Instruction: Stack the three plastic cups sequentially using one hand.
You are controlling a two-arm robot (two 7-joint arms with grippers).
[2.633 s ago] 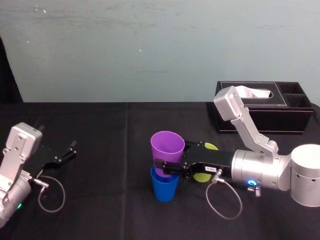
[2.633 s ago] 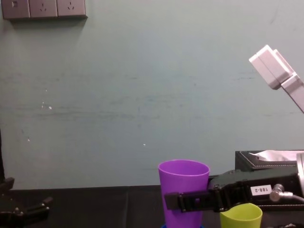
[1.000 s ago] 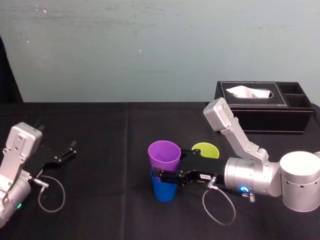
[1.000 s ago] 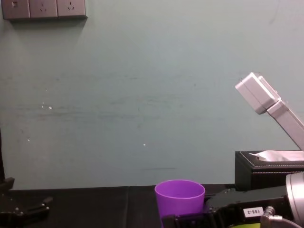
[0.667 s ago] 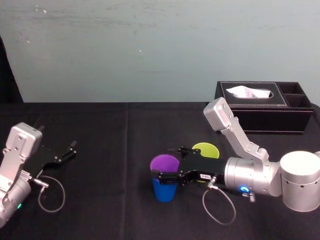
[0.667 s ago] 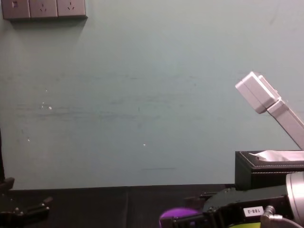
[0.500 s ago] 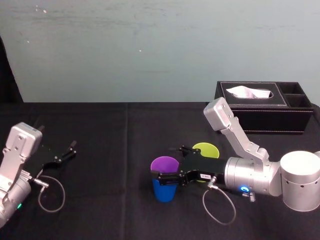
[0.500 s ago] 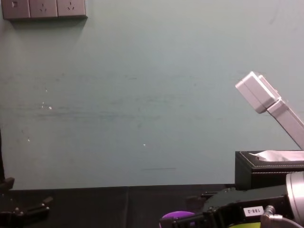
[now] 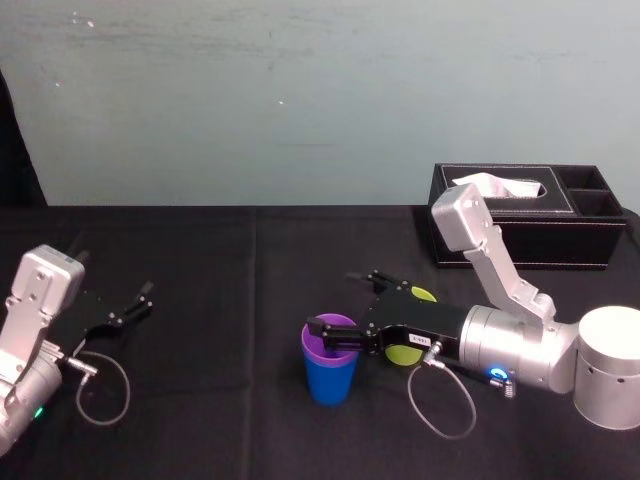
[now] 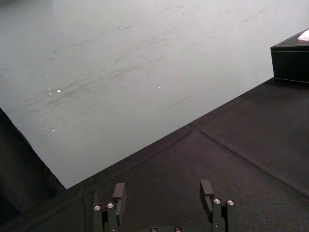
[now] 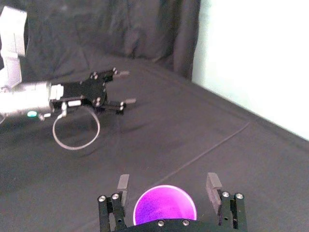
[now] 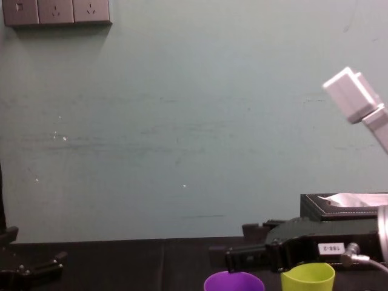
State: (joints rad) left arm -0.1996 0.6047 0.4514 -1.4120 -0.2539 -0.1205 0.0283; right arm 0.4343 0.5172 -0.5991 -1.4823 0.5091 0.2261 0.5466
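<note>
In the head view, the purple tapered plastic cup (image 9: pixel 332 331) is sitting nested inside the blue tapered plastic cup (image 9: pixel 330 378) near the middle of the black tablecloth (image 9: pixel 220 260), with little more than its rim showing. The right gripper (image 9: pixel 333 302) is hovering just above that rim, its slim jaws spread and gripping nothing. The yellow-green plastic cup (image 9: pixel 401 353) is standing just right of the stack, partly hidden under the right arm. The black leather tissue box (image 9: pixel 520 235) is sitting at the back right. The left gripper (image 9: pixel 148 298) is resting far to the left, well apart.

In the left wrist view, the left gripper (image 10: pixel 162 193) is holding its jaws wide over bare cloth.

In the right wrist view, the right gripper (image 11: pixel 167 186) is hanging parted over the purple cup's (image 11: pixel 164 212) open mouth.

In the chest view, the purple rim (image 12: pixel 233 282) and the yellow-green cup (image 12: pixel 307 280) are standing side by side, not touching, below the right gripper (image 12: pixel 229 239).
</note>
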